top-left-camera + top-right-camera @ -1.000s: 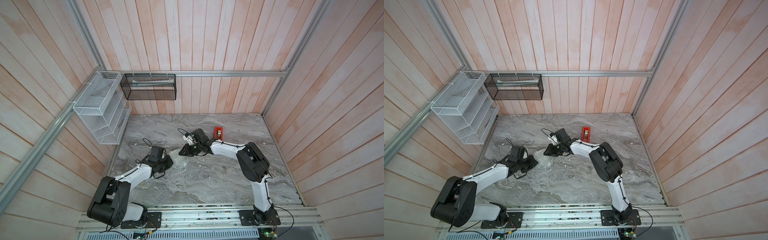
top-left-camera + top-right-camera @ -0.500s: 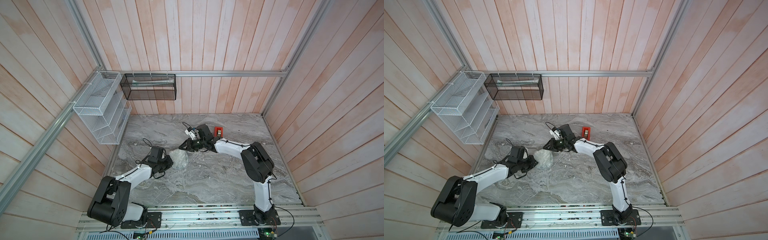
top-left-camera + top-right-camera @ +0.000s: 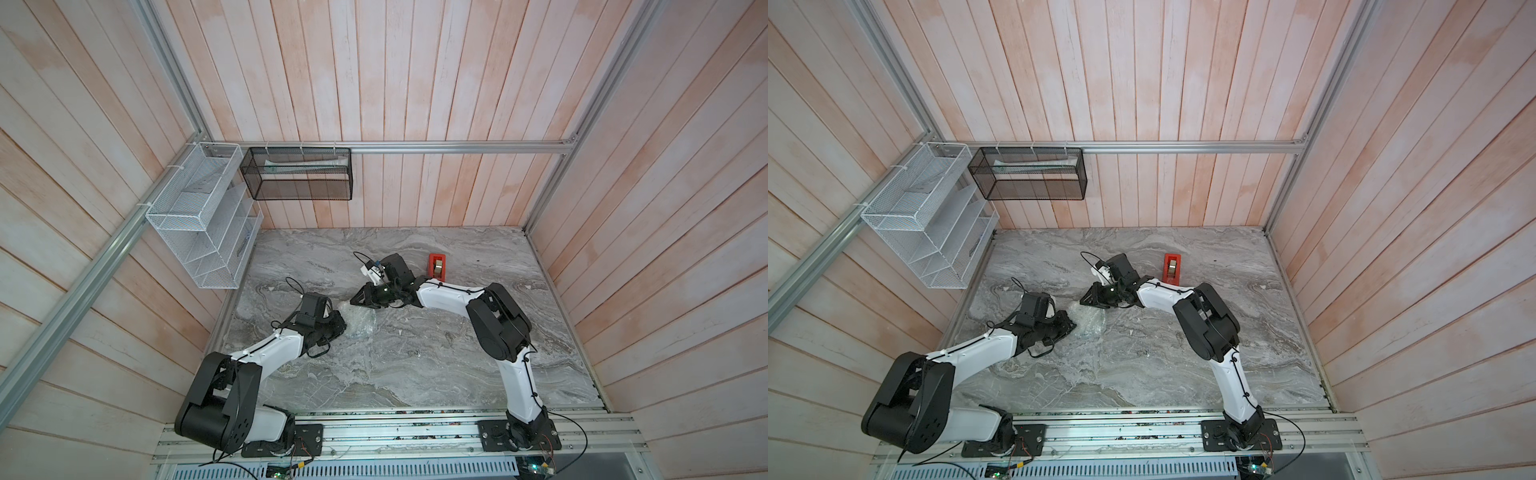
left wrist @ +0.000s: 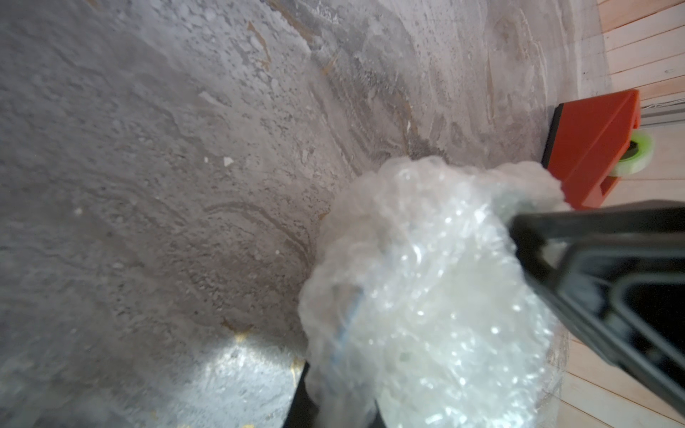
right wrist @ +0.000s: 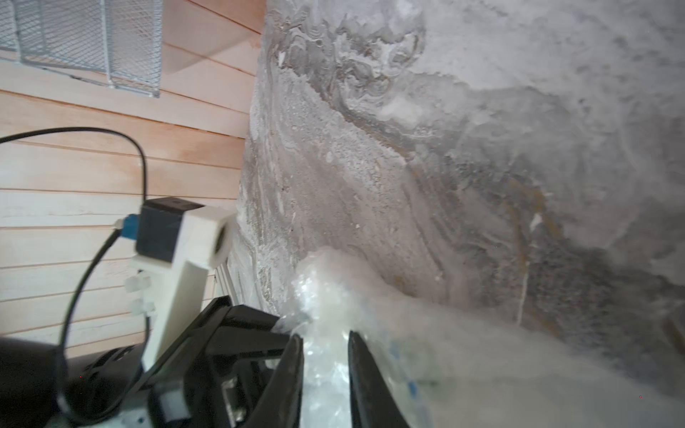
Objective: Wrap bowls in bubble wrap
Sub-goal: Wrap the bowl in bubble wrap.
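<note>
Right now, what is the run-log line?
left hand: shut on clear crinkly bubble wrap | right hand: part open at same wrap | small round bowl: inside wrap, bluish rim showing | red tape dispenser: untouched

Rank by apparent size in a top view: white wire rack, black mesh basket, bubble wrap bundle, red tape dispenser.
Largest first:
white wire rack
black mesh basket
bubble wrap bundle
red tape dispenser
The two wall-hung ones are nearer the camera.

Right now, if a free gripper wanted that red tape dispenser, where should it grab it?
Probably from above, pinching the tape dispenser across its two long flat red sides. It stands narrow on the table with its top uncovered, and those sides look parallel, so closing jaws should seat squarely.
</note>
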Controlling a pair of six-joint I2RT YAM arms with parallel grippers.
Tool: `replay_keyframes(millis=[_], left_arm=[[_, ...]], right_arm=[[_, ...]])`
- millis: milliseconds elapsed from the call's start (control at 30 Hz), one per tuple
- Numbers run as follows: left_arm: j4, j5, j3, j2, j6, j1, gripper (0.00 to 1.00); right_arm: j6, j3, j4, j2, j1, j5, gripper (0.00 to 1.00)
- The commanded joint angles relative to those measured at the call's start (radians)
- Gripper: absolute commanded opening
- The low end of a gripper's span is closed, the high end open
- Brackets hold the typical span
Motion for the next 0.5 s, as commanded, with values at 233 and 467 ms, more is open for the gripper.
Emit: replay_keyframes(millis=[233, 467], left_arm=[[-0.122, -0.074, -0.05, 0.03, 0.016, -0.001, 0.0], [-0.155, -0.113, -0.046, 0.03, 0.065, -0.004, 0.0]], right_arm=[[-0.084, 0.037, -0.139, -0.007, -0.033, 0.07, 0.24], [0.008, -0.015, 0.089, -0.159, -0.1, -0.197, 0.29]])
